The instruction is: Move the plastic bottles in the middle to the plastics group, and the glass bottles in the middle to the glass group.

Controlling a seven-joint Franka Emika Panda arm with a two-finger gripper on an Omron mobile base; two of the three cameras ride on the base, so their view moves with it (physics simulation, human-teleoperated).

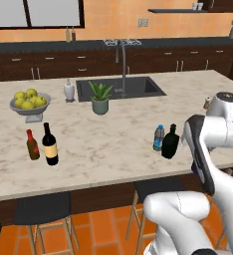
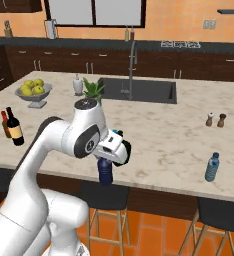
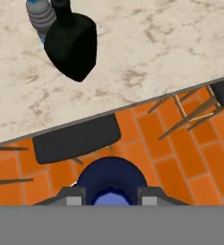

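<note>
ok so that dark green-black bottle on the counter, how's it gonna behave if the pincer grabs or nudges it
The dark green-black bottle looks like glass, so probably heavy for its size, smooth enough to slip, and breakable. Its wide body should resist tipping, though a push at the short neck might topple it. A nudge could knock the clear water bottle standing close beside it.

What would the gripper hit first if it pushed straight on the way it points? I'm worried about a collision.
Holding the dark blue bottle, the gripper points down past the counter edge: probably the black stool seat or orange floor; depth unclear.
</note>
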